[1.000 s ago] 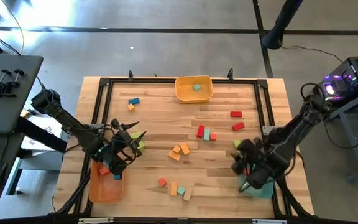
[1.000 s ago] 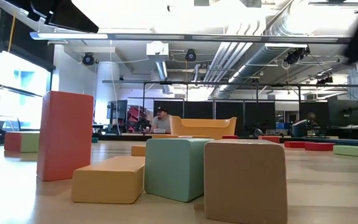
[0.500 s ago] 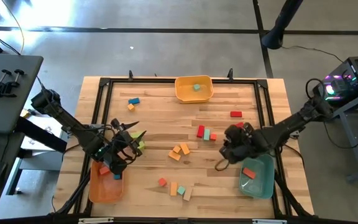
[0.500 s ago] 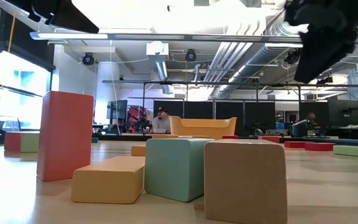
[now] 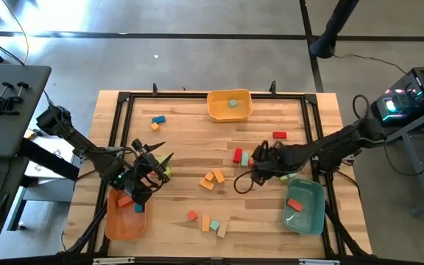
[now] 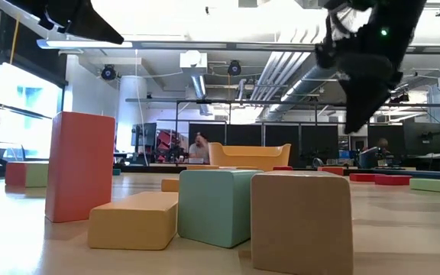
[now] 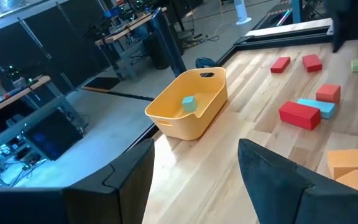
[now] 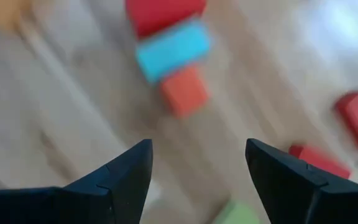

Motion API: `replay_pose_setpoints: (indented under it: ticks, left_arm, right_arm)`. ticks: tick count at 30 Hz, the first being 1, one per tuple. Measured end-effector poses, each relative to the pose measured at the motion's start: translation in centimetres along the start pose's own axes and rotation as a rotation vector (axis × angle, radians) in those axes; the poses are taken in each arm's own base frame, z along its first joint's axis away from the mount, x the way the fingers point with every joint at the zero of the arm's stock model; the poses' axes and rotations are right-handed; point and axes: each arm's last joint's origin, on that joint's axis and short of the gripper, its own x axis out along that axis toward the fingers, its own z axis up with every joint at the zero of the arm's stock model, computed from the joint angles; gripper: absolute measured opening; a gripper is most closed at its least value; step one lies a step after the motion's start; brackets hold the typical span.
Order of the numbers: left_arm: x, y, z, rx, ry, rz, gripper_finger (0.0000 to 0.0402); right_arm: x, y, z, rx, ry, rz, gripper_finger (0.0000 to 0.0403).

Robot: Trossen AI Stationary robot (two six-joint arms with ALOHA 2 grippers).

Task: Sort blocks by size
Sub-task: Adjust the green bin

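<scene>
1. The table (image 5: 182, 147) is pale plank wood with visible grain, ringed by a black metal frame (image 5: 124, 97); it stands on a grey concrete floor, and the low view looks past it into an open workshop with exposed ceiling ducts.
2. Three smooth plastic bins sit at the table's edges — a yellow bin (image 5: 229, 105) at the far side holding one teal cube, an orange bin (image 5: 124, 219) near the left corner, and a teal-green bin (image 5: 305, 207) near the right corner holding a red block (image 5: 295, 204).
3. The left gripper (image 5: 155, 168) hangs over the table beside the orange bin, fingers spread, nothing between them.
4. The right gripper (image 5: 258, 163) reaches toward the table's middle, fingers parted wide and empty, just beside a small cluster of blocks.
5. The blocks are matte, square-edged solids scattered across the wood: a red bar (image 5: 237, 155) lies with its long axis toward the yellow bin, a teal block (image 5: 245, 159) touching it — orange blocks (image 5: 213, 178) lie nearer the middle.
</scene>
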Motion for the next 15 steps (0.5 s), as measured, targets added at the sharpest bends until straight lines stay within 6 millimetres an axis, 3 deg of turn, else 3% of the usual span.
replay_pose_setpoints:
  ticks: [7, 15]
  left_arm:
    - [0.0, 0.0, 0.0, -0.025, 0.007, -0.012, 0.0217]
    - [0.0, -0.1, -0.1, -0.055, 0.024, -0.034, 0.0217]
  right_arm:
    - [-0.5, 1.5, -1.9, 0.082, 0.337, 0.23, 0.0255]
    - [-1.2, 5.3, -5.3, -0.044, 0.44, 0.382, 0.0255]
